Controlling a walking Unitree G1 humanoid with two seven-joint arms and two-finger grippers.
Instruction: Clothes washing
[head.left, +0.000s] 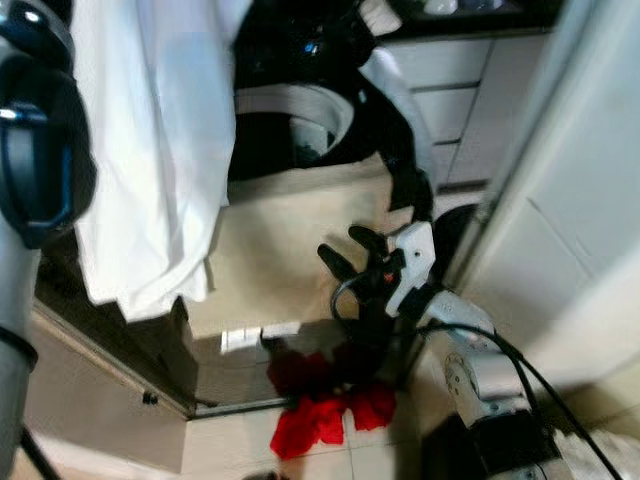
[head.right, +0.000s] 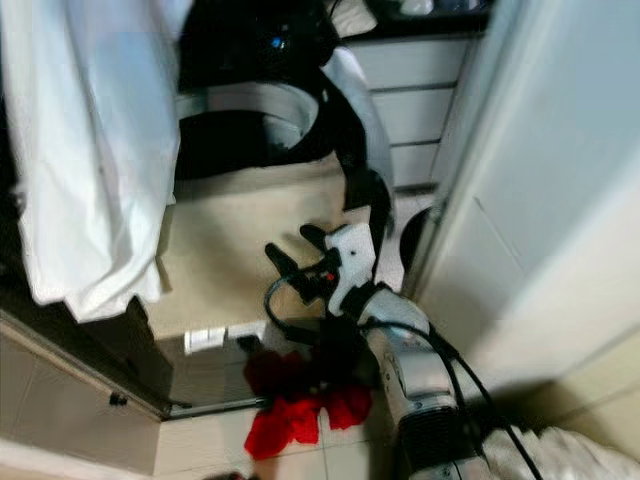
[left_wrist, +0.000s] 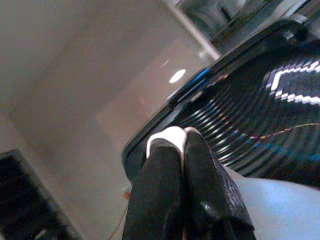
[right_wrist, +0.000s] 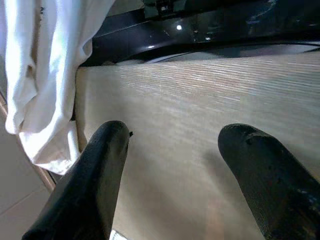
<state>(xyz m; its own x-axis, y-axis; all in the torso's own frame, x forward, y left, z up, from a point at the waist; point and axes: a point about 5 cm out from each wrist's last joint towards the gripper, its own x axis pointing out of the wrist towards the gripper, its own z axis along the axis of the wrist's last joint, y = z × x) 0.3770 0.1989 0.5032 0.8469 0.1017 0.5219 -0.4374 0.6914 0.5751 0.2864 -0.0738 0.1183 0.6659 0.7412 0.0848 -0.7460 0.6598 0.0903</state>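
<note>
The left gripper (left_wrist: 172, 150) pinches the white cloth (head.left: 150, 140) at upper left; the right gripper (head.left: 352, 250) is wide open, empty, above the red garment (head.left: 320, 415) on the floor.

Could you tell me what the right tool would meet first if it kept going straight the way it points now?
Most likely the beige washer front, which lies straight ahead between the open right tool's fingers. The white cloth hangs off to one side, out of that line.

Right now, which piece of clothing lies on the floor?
The red garment, crumpled on the tiles below the right pincer; the white garment hangs from the left pincer.
</note>
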